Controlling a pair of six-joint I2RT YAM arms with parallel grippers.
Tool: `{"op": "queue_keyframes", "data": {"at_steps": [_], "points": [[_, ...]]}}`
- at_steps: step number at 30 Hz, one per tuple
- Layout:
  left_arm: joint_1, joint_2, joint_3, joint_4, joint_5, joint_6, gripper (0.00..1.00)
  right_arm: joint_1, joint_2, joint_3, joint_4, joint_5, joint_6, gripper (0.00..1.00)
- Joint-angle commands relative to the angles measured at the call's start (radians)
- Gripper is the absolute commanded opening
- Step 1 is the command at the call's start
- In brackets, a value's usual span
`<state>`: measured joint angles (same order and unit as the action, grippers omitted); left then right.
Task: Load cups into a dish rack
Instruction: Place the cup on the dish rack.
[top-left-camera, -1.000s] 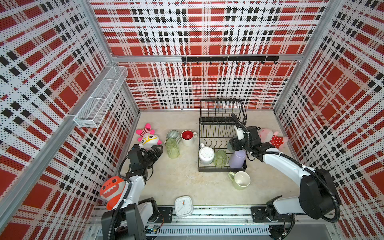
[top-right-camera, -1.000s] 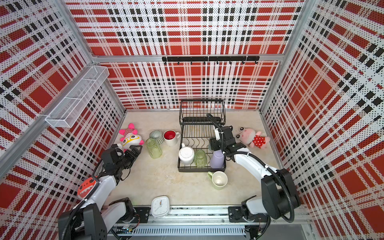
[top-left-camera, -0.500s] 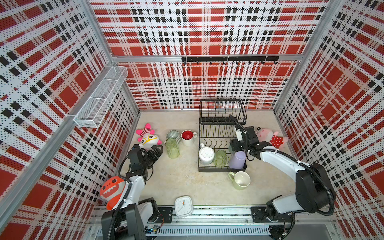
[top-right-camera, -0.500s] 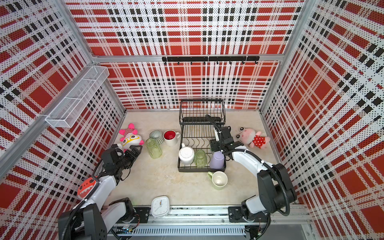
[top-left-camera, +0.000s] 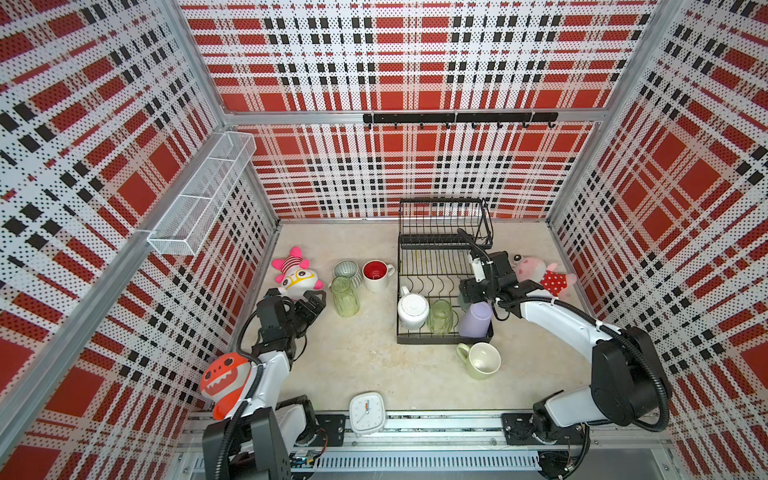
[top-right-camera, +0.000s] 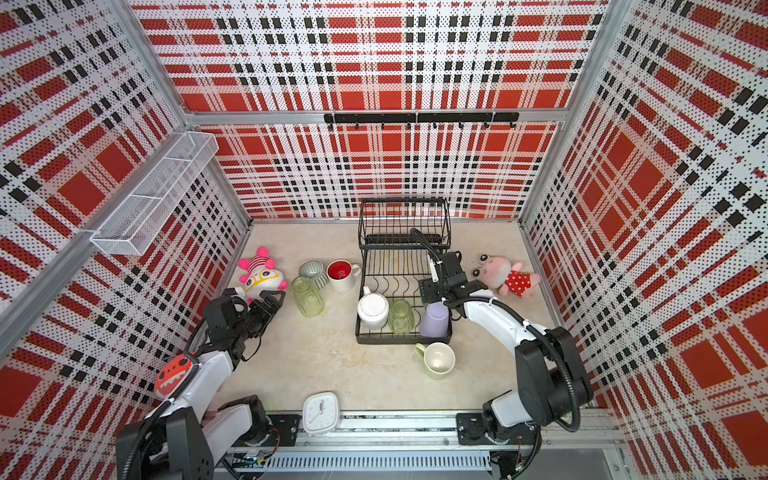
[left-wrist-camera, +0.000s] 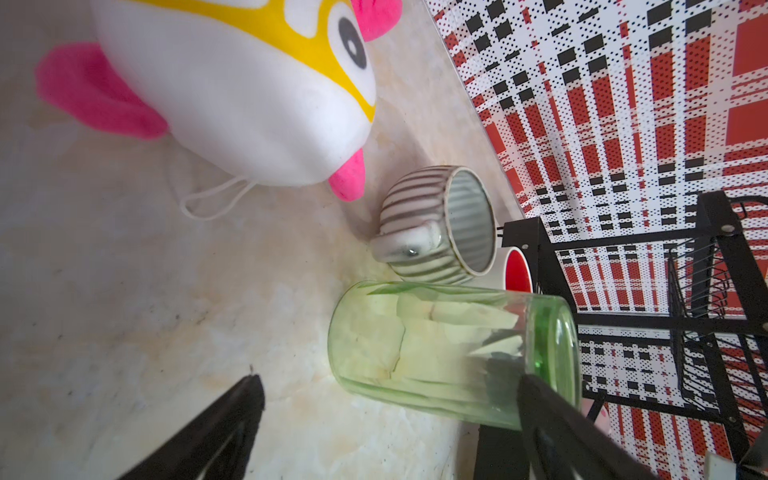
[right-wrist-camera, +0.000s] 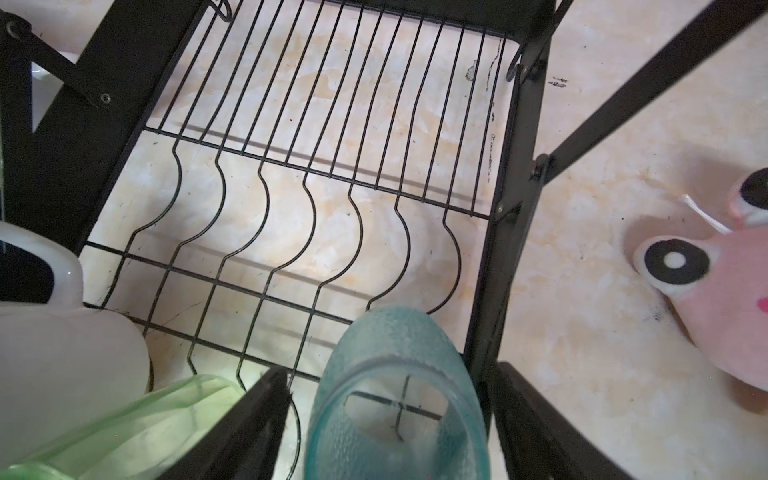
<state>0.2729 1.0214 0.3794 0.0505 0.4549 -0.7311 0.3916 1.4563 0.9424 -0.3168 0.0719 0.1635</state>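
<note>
Right wrist view: teal tumbler (right-wrist-camera: 395, 395) sits between the right jaws, spread clear of it, at dish rack's (right-wrist-camera: 505, 216) four o'clock

**Right claw** (right-wrist-camera: 390, 372): the jaws stand wider apart than a second ago. They now leave a gap on either side of the teal tumbler (right-wrist-camera: 399, 419), which sits base-up against the side rail of the rack (right-wrist-camera: 503, 249). **Right arm** (top-left-camera: 557, 320): the elbow (top-left-camera: 623, 374) lies slightly further inward, toward the rack, than in the earlier views.
</note>
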Motion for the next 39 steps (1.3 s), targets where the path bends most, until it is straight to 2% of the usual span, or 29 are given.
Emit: {"op": "queue_keyframes", "data": {"at_steps": [1,8,19,24,27,30,37,39], "points": [[-0.008,0.000,0.016,-0.031,-0.010,0.028,0.98,-0.005,-0.058,0.051,0.006,0.019,0.012,0.82],[-0.008,-0.016,0.049,-0.078,-0.017,0.061,0.98,-0.005,-0.120,0.093,-0.071,0.019,0.025,0.86],[-0.008,-0.058,0.093,-0.144,-0.023,0.067,0.98,-0.003,-0.223,0.153,-0.203,-0.130,0.035,0.85],[-0.051,-0.104,0.172,-0.211,-0.053,0.084,0.98,0.058,-0.258,0.175,-0.245,-0.157,0.061,0.85],[-0.153,-0.113,0.263,-0.288,-0.174,0.114,0.98,0.133,-0.274,0.186,-0.267,-0.102,0.075,0.85],[-0.300,-0.084,0.366,-0.354,-0.349,0.139,0.98,0.174,-0.317,0.174,-0.266,-0.087,0.105,0.85],[-0.566,0.129,0.574,-0.485,-0.674,0.176,0.98,0.178,-0.453,0.118,-0.267,-0.073,0.143,0.87],[-0.610,0.188,0.621,-0.539,-0.775,0.182,0.98,0.178,-0.476,0.112,-0.286,-0.053,0.135,0.88]]}}
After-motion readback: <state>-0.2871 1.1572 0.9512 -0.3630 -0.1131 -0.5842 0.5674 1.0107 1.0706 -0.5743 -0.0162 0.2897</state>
